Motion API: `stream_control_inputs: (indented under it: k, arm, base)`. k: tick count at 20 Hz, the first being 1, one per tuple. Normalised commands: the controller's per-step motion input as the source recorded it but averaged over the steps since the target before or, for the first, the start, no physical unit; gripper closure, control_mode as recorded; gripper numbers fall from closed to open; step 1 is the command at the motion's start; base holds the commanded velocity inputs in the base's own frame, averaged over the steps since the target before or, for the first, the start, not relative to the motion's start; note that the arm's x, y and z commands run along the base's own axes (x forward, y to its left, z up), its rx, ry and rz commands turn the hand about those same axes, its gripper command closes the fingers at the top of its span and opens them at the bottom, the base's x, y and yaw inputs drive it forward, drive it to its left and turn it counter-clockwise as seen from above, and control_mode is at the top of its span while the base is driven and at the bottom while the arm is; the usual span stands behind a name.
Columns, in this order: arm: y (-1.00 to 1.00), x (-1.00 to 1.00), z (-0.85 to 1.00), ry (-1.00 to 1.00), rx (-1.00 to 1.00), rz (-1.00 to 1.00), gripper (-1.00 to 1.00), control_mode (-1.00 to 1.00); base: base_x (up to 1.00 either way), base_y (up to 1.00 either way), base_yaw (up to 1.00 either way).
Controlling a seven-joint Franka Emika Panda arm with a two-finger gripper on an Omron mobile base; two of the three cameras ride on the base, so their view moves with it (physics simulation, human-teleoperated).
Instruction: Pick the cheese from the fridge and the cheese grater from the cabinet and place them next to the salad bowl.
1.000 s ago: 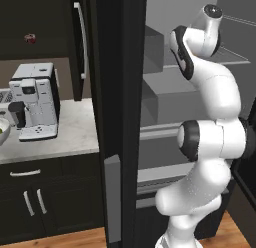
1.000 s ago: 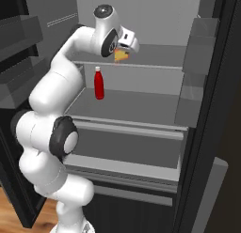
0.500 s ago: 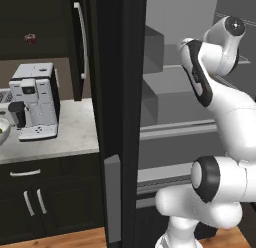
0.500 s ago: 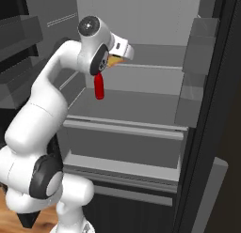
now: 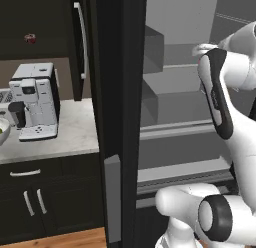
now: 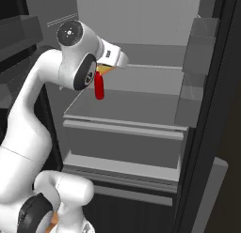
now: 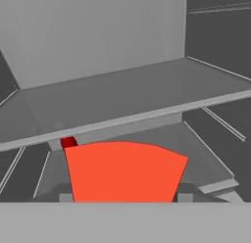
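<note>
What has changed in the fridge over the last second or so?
The arm has pulled back from the shelves toward the base, carrying the cheese in its gripper out with it. The red bottle stays standing on its shelf, and the fridge stays open.

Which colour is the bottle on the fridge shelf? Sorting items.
Red; the bottle shows best in the right base view.

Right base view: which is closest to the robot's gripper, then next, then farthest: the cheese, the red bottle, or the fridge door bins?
1. The cheese: right at the gripper, held between its fingers.
2. The red bottle: just below the gripper, standing on the fridge shelf.
3. The door bins: farthest, over on the right side of the fridge.
</note>
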Motion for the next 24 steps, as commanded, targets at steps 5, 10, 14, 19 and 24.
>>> stream_control_inputs:
  k: [5, 10, 14, 19, 24]
  arm:
    - [0.14, -0.99, -0.22, 0.05, 0.00, 0.00, 1.00, -1.00]
    - [0.05, -0.42, -0.41, 0.27, 0.00, 0.00, 1.00, -1.00]
    - [0.02, -0.18, -0.46, 0.28, -0.05, 0.00, 1.00, -1.00]
    - [0.00, -0.13, -0.35, 0.20, -0.01, 0.00, 1.00, -1.00]
    - [0.02, -0.37, -0.37, 0.01, -0.04, 0.00, 1.00, -1.00]
  base:
    - [0.00, 0.00, 0.00]
    - [0.00, 0.00, 0.00]
    - [0.00, 0.00, 0.00]
    - [0.00, 0.00, 0.00]
    - [0.00, 0.00, 0.00]
